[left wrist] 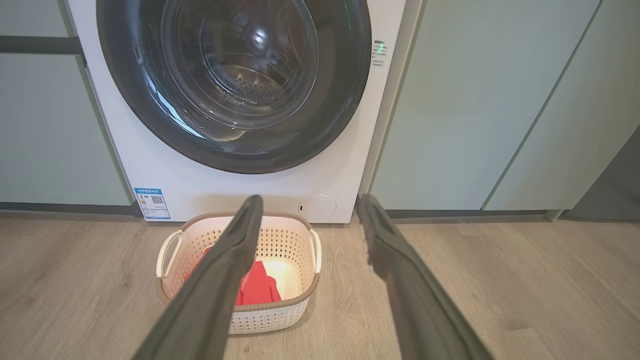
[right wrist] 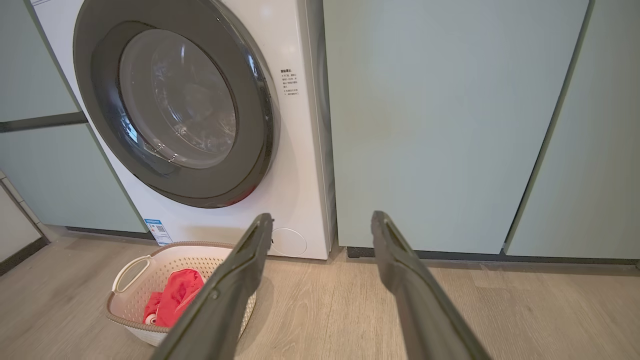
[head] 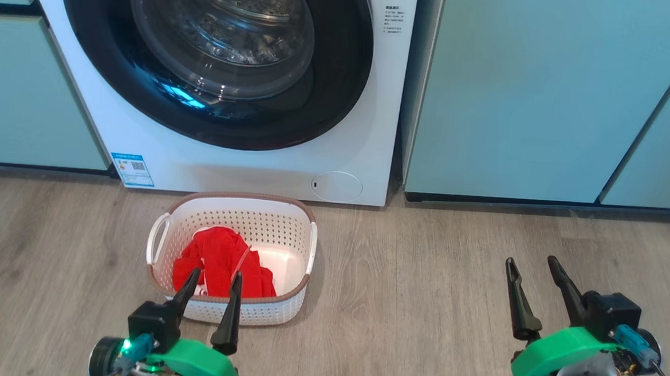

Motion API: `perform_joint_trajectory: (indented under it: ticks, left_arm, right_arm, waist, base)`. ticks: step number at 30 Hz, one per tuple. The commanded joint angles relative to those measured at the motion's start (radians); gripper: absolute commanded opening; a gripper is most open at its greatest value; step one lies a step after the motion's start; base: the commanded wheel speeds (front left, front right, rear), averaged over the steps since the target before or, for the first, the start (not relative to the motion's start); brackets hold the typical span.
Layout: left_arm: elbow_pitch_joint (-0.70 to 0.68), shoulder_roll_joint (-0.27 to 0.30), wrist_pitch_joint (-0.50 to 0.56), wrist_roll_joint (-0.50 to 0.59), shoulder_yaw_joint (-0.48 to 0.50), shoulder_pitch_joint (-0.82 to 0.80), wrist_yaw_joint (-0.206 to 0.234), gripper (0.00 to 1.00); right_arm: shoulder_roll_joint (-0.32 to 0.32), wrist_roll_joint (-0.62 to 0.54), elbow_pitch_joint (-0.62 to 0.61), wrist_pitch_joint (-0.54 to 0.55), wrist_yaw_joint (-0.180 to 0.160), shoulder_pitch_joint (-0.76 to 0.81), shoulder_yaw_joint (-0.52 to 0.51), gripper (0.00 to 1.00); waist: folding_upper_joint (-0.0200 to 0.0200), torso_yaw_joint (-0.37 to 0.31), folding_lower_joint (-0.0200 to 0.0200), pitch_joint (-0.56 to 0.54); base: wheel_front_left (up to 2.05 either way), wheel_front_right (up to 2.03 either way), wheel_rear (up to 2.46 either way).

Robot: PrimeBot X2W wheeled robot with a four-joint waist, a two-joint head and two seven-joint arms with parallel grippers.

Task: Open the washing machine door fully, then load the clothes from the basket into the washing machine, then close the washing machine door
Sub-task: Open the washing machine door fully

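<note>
The white washing machine (head: 210, 164) (left wrist: 165, 185) (right wrist: 300, 165) stands between teal cabinets, its round black-rimmed door (head: 341, 68) (left wrist: 345, 90) (right wrist: 100, 65) shut flat against the front. On the floor before it sits the cream basket (head: 265, 213) (left wrist: 280, 237) (right wrist: 150, 270) with red clothes (head: 222, 259) (left wrist: 257, 287) (right wrist: 175, 295) piled in its left half. My left gripper (head: 215, 278) (left wrist: 309, 202) hangs open just short of the basket's near rim, nothing between its fingers. My right gripper (head: 532, 261) (right wrist: 322, 220) is open too, out over bare floor to the right.
Pale teal cabinet fronts (head: 523, 95) (right wrist: 430, 120) flank the washer on both sides, with a dark toe-kick gap below. Wood-look floor (head: 410, 283) stretches between the basket and my right gripper.
</note>
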Motion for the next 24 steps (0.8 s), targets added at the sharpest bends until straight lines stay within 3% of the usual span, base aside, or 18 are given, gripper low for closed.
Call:
perform_joint_trajectory:
  ticks: [1, 24]
  left_arm:
    - [-0.034, 0.007, -0.013, -0.005, 0.032, -0.037, 0.006, 1.0]
    - [-0.042, 0.007, -0.013, 0.023, 0.036, -0.042, 0.018, 1.0]
  right_arm:
    - [-0.005, 0.001, -0.029, -0.011, 0.0, -0.058, 0.026, 1.0]
    - [-0.005, 0.016, -0.033, -0.011, 0.0, -0.06, 0.025, 1.0]
  waist:
    - [0.0, -0.001, 0.0, 0.0]
    - [0.0, -0.003, 0.0, 0.007]
  base:
    - [0.57, 0.57, -1.13]
    - [0.06, 0.06, -0.13]
